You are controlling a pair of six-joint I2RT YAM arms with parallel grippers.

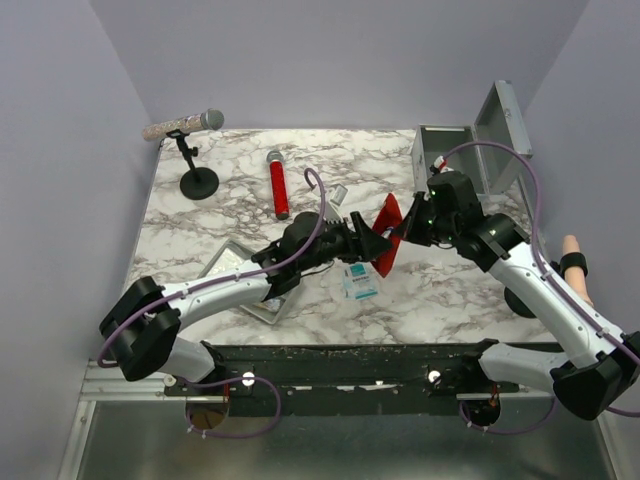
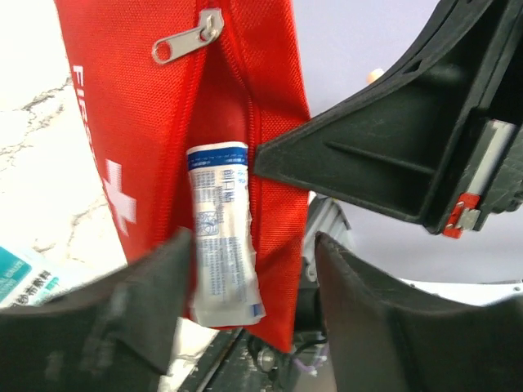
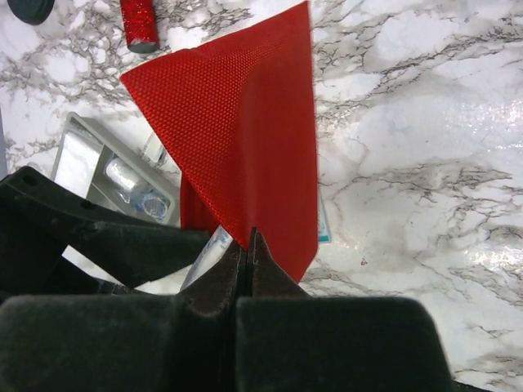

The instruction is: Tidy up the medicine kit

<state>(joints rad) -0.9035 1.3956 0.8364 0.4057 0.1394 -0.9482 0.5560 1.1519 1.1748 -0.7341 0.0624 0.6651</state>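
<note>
The medicine kit, a grey metal box with its lid raised, stands at the back right. My right gripper is shut on the edge of a red first-aid pouch and holds it up above the table's middle; the right wrist view shows the jaws pinching the fabric. My left gripper is open beside the pouch. In the left wrist view a white sachet sticks out of the pouch's zip opening, between my spread fingers, close to the left finger.
A shallow grey tray with a small bottle lies under my left arm. A teal-and-white packet lies below the pouch. A red tube, a small silver item and a microphone on a stand are at the back. A peach-coloured microphone on a stand shows at the right edge.
</note>
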